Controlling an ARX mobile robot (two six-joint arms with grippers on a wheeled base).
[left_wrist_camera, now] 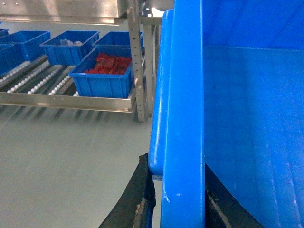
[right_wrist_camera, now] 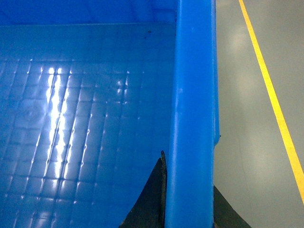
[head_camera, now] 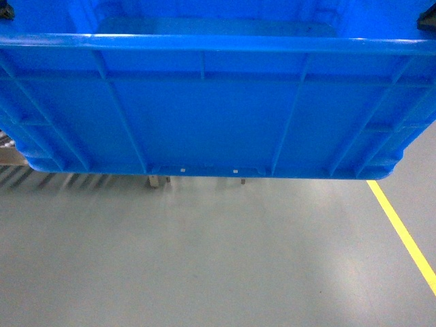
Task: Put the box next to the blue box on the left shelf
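The box (head_camera: 204,109) hangs above the floor (head_camera: 204,259), its side rims clamped between the jaws of the left gripper (left_wrist_camera: 178,199) and right gripper (right_wrist_camera: 190,199), the shelf (left_wrist_camera: 71,99) with small bins (left_wrist_camera: 102,78) off to its left.

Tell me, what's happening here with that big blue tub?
The robot is carrying a large open blue box off the grey floor, one arm on each side. The left gripper clamps one side rim and the right gripper clamps the opposite rim. The box looks empty. Off to the left stands the roller shelf, with smaller blue bins on it, one filled with red parts. The box isn't on the shelf yet.
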